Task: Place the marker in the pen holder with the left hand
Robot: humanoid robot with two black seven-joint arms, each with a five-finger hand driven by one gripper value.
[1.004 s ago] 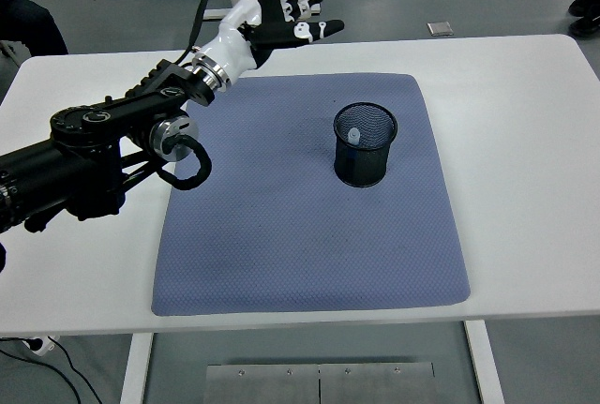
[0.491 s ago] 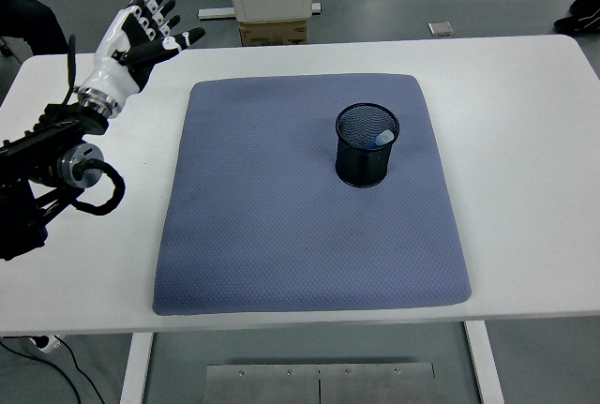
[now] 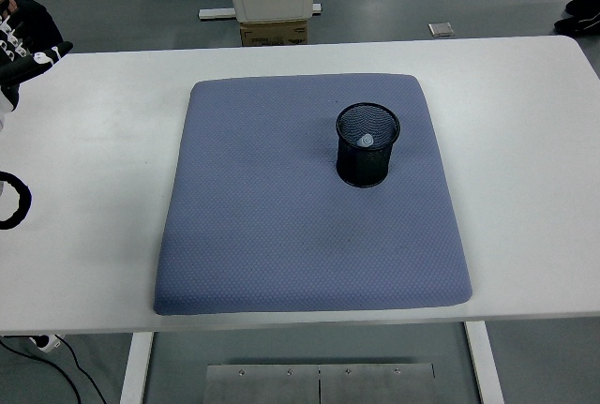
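A blue-grey mat [image 3: 309,235] lies on the white table [image 3: 525,142], a cardboard box [image 3: 273,31] beyond it

1. My marker [image 3: 367,140] sits inside the holder [image 3: 367,157], only its pale tip showing.
2. The holder, black mesh, stands upright on the right part of the mat.

Pen holder [image 3: 367,145]: black wire mesh, apparently metal, matt. Mat [image 3: 309,193]: blue-grey cloth-like sheet with fine dimpled texture, matt. Table [image 3: 525,142]: smooth white top, slight sheen.
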